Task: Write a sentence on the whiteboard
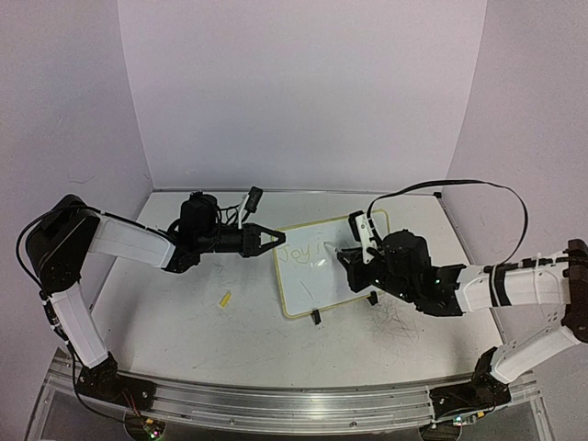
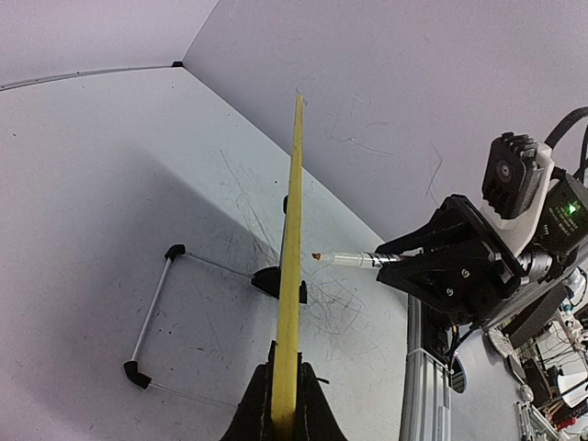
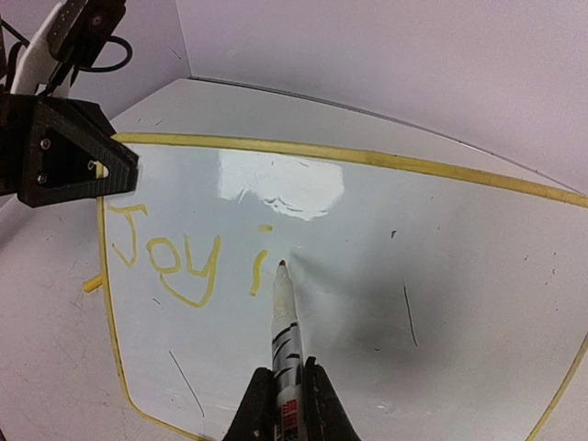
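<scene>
The whiteboard (image 1: 317, 287) stands tilted at the table's middle. My left gripper (image 1: 275, 239) is shut on its left rim; in the left wrist view the board is an edge-on yellow strip (image 2: 292, 239) clamped in that gripper (image 2: 285, 404). The sentence (image 3: 175, 262) reads "Joy i" in yellow at the board's upper left, and it also shows in the top view (image 1: 299, 250). My right gripper (image 3: 285, 390) is shut on a white pen (image 3: 284, 317). The pen's tip is at the board face just right of the "i". The right gripper also shows in the top view (image 1: 353, 257).
A small yellow pen cap (image 1: 224, 299) lies on the table left of the board. Two black clip feet (image 1: 315, 317) (image 1: 373, 298) sit at the board's near edge. A thin wire stand (image 2: 152, 312) lies behind the board. Purple walls enclose the table.
</scene>
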Controlling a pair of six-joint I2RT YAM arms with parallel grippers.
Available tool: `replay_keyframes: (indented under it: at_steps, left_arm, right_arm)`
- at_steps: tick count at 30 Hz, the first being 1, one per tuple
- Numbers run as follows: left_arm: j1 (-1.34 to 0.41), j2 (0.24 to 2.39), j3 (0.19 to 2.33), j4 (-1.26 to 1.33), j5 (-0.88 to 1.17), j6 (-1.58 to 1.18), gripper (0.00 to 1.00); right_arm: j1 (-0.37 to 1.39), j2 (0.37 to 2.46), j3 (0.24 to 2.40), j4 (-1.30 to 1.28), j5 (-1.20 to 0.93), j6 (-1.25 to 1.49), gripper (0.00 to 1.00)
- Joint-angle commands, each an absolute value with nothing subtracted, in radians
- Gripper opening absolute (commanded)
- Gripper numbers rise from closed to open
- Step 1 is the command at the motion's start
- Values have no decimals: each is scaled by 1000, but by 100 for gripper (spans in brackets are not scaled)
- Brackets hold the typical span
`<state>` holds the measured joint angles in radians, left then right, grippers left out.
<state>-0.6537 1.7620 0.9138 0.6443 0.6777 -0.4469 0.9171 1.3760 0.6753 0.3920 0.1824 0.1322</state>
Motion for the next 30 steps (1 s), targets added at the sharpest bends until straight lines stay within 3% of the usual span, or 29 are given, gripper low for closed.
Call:
replay_keyframes:
  at_steps: [1,30]
  left_arm:
    - [-647,1736,914,600,610,-394,0]
    - [-647,1737,914,596,610,-390,0]
  right_arm:
    - [914,1393,722,412,197,119,0]
    - [910,1437,734,397,210,117,0]
